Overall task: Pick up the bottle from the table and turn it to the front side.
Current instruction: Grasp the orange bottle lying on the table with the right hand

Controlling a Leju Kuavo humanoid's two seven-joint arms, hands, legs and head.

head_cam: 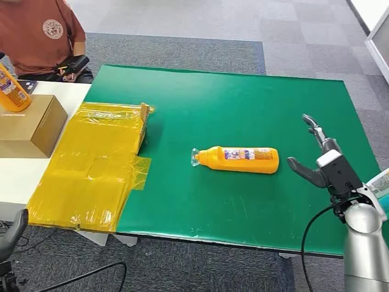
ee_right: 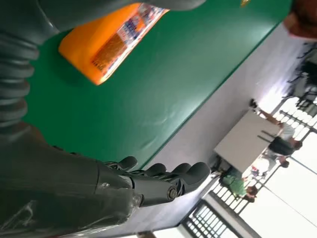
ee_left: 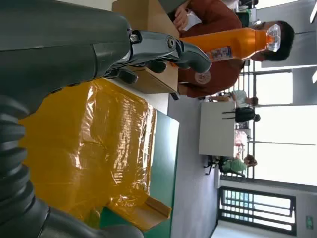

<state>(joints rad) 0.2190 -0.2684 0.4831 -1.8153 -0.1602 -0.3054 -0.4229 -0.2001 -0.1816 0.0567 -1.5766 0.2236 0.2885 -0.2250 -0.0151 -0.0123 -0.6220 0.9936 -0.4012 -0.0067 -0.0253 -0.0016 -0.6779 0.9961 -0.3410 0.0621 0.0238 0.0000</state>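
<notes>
Green mat [head_cam: 275,213] lies bare around the orange bottle [head_cam: 238,160], which rests on its side mid-table, just left of the right hand [head_cam: 316,155], its fingers spread and holding nothing.

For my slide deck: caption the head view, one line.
Open right hand beside an orange plastic bottle lying on the green table mat.

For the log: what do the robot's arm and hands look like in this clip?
The right arm is a smooth silver tube, with a black cable looping beside it. The right hand has a dark grey body, a white plate on its back and dark fingers. At the left hand: a grey ribbed cover and metallic-grey fingers.
</notes>
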